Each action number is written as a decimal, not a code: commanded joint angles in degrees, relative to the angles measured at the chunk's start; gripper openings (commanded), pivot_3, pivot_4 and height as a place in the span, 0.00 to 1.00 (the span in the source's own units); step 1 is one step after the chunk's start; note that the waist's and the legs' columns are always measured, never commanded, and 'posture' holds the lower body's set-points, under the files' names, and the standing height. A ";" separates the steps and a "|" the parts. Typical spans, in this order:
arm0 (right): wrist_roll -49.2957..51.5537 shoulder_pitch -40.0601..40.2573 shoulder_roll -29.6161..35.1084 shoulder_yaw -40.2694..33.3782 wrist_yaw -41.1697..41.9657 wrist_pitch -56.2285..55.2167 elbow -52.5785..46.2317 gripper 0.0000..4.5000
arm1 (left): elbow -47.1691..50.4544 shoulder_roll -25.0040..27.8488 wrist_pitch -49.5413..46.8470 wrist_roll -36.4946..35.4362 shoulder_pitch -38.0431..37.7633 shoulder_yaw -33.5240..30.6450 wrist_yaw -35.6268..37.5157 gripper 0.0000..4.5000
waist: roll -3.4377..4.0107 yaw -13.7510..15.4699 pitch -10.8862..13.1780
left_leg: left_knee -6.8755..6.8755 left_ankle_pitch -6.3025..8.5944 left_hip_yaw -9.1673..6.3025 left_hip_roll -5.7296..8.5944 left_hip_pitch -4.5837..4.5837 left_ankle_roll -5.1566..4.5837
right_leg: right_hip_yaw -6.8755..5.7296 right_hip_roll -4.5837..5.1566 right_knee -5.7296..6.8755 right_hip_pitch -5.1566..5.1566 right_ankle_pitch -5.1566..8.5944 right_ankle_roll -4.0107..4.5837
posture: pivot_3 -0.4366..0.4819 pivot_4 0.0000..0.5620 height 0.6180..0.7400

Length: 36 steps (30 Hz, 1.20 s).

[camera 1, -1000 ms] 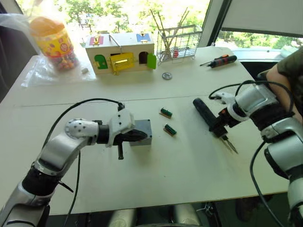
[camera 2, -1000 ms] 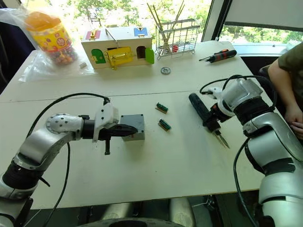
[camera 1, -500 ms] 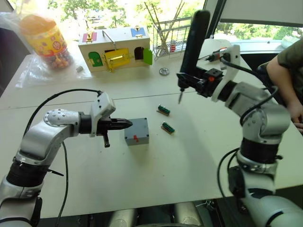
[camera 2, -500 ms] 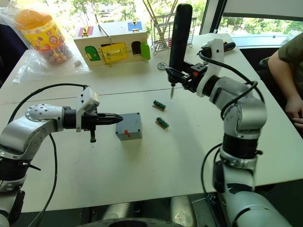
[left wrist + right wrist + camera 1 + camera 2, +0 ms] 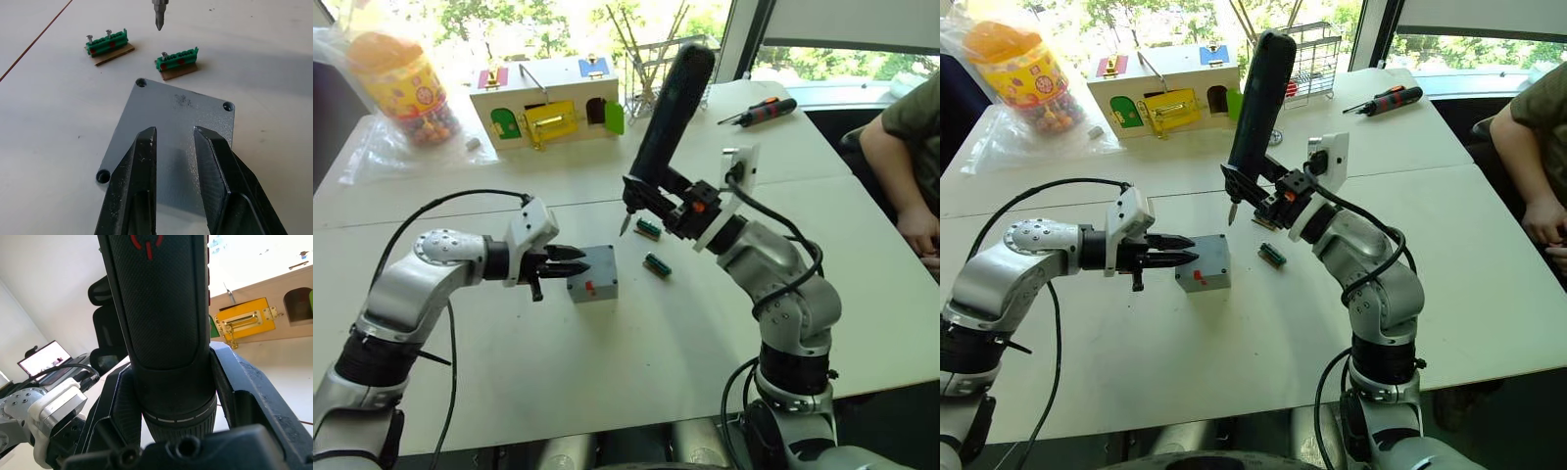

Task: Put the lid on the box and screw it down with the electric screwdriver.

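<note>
Near table centre, box (image 5: 592,275) closed under lid (image 5: 171,137), screw holes at the corners apparently empty. Left gripper (image 5: 174,138) hovering just above lid, jaws slightly parted, holding nothing. Right gripper (image 5: 677,201) clamped on electric screwdriver (image 5: 668,108), bit just beyond the far edge. Best steadying lid, then lowering bit squarely onto a corner hole.

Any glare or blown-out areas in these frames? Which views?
Eye views: windows behind the wooden box blown out, table evenly lit. Left wrist view: lid sharp, no glare. Right wrist view: screwdriver dark against bright background.
</note>
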State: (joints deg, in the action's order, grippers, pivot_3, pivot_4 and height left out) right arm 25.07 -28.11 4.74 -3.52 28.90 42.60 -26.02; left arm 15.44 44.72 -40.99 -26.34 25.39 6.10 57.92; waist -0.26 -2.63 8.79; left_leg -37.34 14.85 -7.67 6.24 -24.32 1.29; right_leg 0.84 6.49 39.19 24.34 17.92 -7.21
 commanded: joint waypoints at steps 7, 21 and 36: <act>1.15 0.25 -1.93 3.97 -3.01 -5.46 -0.93 0.38 | -1.14 0.30 4.16 5.07 -0.47 4.38 0.45 0.29 | 0.01 0.02 -0.01 | 0.03 0.00 0.00 0.00 0.02 0.00 | 0.00 0.00 0.00 0.00 0.00 0.00 | 0.48 0.27 1.00; -1.51 2.31 0.38 8.26 -2.22 -12.89 4.32 0.38 | -1.11 -0.43 4.66 5.70 -0.75 4.53 0.08 0.29 | 0.01 0.08 -0.02 | 0.00 0.00 0.00 0.02 0.08 0.00 | 0.00 -0.05 0.01 -0.06 0.00 0.00 | 0.48 0.27 1.00; -5.31 1.56 2.16 12.16 -0.66 -17.61 9.77 0.38 | -1.99 -0.64 5.12 5.85 -0.91 4.64 -0.28 0.29 | 0.01 0.03 -0.04 | 0.00 0.00 0.01 0.02 0.16 0.00 | 0.00 -0.05 0.02 -0.13 0.00 0.00 | 0.48 0.27 1.00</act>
State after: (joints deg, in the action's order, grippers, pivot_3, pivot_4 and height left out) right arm 20.87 -25.56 6.68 7.10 27.38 26.72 -15.02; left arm 14.16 44.14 -35.58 -21.72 25.33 10.06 57.66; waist -0.25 -2.59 8.75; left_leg -37.33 14.85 -7.66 6.25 -24.15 1.29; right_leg 0.84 6.43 39.21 24.21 17.92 -7.21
